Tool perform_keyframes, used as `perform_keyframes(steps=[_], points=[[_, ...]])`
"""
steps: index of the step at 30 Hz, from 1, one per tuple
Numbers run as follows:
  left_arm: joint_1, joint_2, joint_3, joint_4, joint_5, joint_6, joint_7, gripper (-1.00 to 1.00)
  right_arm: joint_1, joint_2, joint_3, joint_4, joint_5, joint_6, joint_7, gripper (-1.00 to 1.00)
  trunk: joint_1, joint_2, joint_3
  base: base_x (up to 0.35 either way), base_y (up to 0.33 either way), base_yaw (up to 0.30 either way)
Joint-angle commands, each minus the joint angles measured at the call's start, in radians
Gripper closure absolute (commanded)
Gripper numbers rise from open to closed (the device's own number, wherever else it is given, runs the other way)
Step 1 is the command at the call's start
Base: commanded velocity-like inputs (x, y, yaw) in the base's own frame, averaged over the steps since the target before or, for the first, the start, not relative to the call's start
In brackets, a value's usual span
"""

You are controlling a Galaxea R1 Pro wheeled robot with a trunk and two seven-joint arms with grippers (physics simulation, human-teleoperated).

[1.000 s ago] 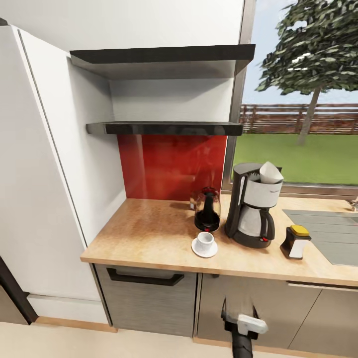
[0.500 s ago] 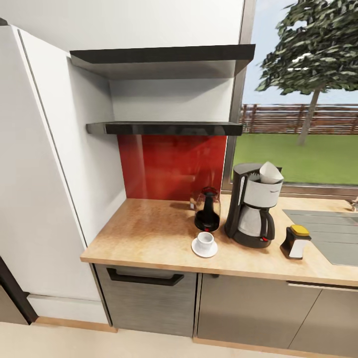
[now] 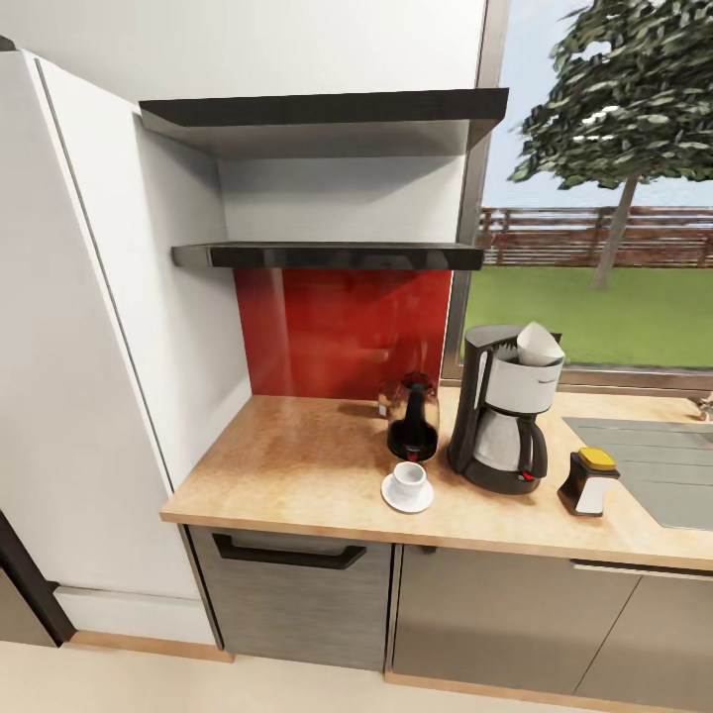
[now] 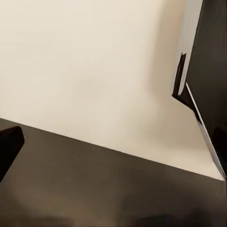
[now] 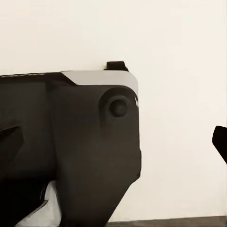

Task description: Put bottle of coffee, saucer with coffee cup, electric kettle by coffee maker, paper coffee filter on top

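Now, scene: a kitchen corner in the head view, with a light wood desk (image 3: 297,465) over grey cabinet fronts (image 3: 297,594).
Maker: the coffee maker (image 3: 502,411) stands upright on the desk, toward the window side, its carafe handle facing the sink side.
Filter: a white paper cone (image 3: 540,343) sits in the top of the maker, tilted up and out.
Kettle: the dark rounded kettle (image 3: 413,418) stands just beside the maker, on the side nearer the red back panel (image 3: 337,332).
Saucer: a small white plate (image 3: 407,495) lies in front of the kettle, near the front of the maker.
Cup: a white cup (image 3: 407,479) sits upright on the saucer.
Bottle: the coffee bottle (image 3: 589,482) with its yellow cap stands on the desk on the maker's other side, between it and the sink (image 3: 659,470).
Shelves: two dark shelves (image 3: 327,255) above the desk.
Window: grass, a fence and a tree (image 3: 619,99) outside.
Left tool: the left wrist view gives a pale floor (image 4: 94,71) and a dark body panel (image 4: 94,189), with one dark fingertip (image 4: 9,146) at the edge; I cannot tell whether the tool is apart or together.
Right tool: the right wrist view gives a dark housing (image 5: 71,146) against pale floor, with a dark fingertip (image 5: 220,142) at one edge; its state cannot be told either.
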Motion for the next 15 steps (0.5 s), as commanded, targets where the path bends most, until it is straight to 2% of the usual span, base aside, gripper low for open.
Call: perform_keyframes(steps=[1,5,15], points=[[0.001,0.0,0.002,-0.005,0.002,0.04,0.009,-1.0,0.006,0.003,-0.007,-0.002,0.0,0.024,-0.002,-1.0,0.0,-0.001,0.0,0.0,0.0,0.0],[0.001,0.0,0.003,-0.006,0.001,0.086,0.04,-1.0,0.014,0.005,-0.007,-0.002,-0.001,0.068,0.002,-1.0,0.0,-0.001,0.0,0.0,0.0,0.0],[0.001,-0.001,0.004,-0.007,0.001,0.097,0.056,-1.0,0.027,0.008,-0.006,-0.002,-0.002,0.082,0.007,-1.0,0.0,-0.001,0.0,0.0,0.0,0.0]])
